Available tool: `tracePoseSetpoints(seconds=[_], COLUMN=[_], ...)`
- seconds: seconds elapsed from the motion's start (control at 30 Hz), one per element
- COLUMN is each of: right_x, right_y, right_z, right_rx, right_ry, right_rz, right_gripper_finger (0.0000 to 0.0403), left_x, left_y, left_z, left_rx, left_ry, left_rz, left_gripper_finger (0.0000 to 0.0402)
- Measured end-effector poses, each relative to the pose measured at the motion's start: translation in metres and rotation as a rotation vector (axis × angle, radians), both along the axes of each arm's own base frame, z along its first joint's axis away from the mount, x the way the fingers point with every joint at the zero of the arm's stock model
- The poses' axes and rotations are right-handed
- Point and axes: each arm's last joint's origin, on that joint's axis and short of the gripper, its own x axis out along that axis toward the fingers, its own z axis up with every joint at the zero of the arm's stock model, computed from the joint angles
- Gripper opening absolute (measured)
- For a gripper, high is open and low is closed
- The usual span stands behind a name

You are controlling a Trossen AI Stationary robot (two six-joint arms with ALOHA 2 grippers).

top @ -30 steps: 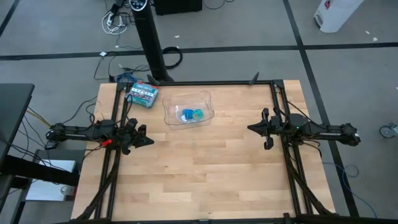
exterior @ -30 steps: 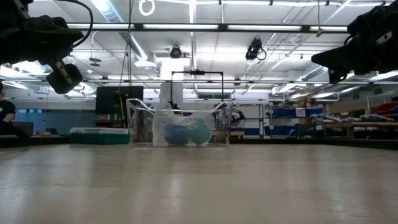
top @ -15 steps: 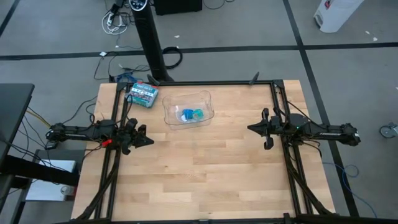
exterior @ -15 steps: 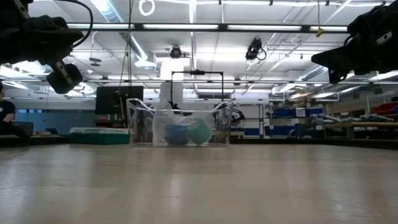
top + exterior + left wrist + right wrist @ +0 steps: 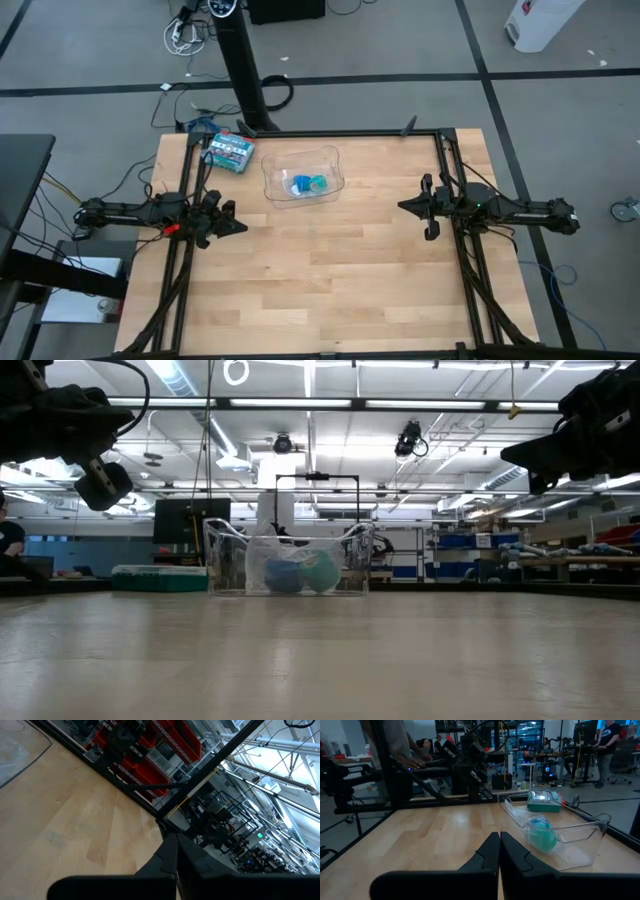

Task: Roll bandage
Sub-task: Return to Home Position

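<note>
The bandage, a small blue roll (image 5: 300, 184) (image 5: 283, 576), lies in a clear plastic bin (image 5: 302, 172) at the table's far middle, next to a small teal-green roll (image 5: 318, 183) (image 5: 541, 834). My left gripper (image 5: 243, 227) (image 5: 175, 851) hangs shut above the table's left side, pointing level toward the right. My right gripper (image 5: 402, 206) (image 5: 499, 851) hangs shut above the right side, pointing level toward the left. Neither is near the bin.
A green-and-white printed box (image 5: 231, 151) lies at the far left, beside the bin. A black frame (image 5: 340, 132) borders the table. Bare wood stretches between the two grippers and toward the near edge. People stand in the room beyond.
</note>
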Motion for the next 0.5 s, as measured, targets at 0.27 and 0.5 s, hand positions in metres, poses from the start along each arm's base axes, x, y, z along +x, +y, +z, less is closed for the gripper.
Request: tracePoseSetpoints(seconds=[0.27,0.5], right_x=[0.0,0.0], right_y=[0.0,0.0], right_z=[0.0,0.0], right_rx=[0.0,0.0], right_ry=[0.0,0.0], right_rz=[0.0,0.0], right_gripper_finger=[0.0001,0.0005], left_x=[0.0,0.0], left_y=[0.0,0.0], left_z=[0.0,0.0], left_rx=[0.0,0.0], left_ry=[0.0,0.0], left_rz=[0.0,0.0], left_gripper_finger=[0.0006,0.0006])
